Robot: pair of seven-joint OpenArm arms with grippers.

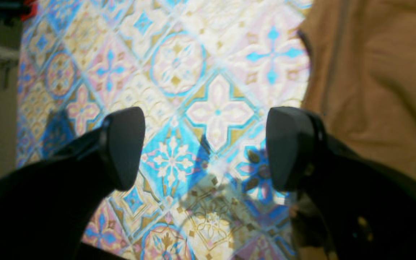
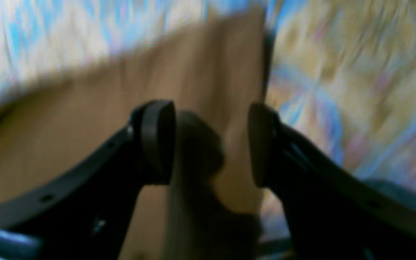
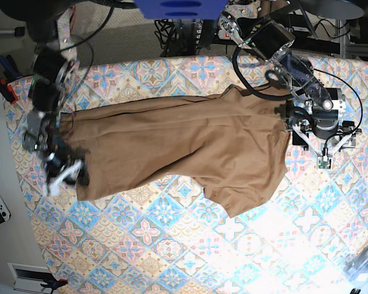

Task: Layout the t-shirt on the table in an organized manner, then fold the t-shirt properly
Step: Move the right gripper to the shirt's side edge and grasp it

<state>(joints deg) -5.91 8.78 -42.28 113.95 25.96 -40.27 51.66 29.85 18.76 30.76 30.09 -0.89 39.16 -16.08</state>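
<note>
While tan t-shirt (image 3: 184,144) lies spread, unfolded, on desk (image 3: 172,245); left hand (image 1: 206,148) wide, empty; right hand (image 2: 211,142) part-open over hem; folding remains.

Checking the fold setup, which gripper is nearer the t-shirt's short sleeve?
Left gripper, beside the sleeve end of the t-shirt. The right gripper is at the opposite hem end.

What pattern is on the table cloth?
Ornate diamond tiles in pastel blue, pink and cream on the table; sharpest in the left wrist view.
</note>
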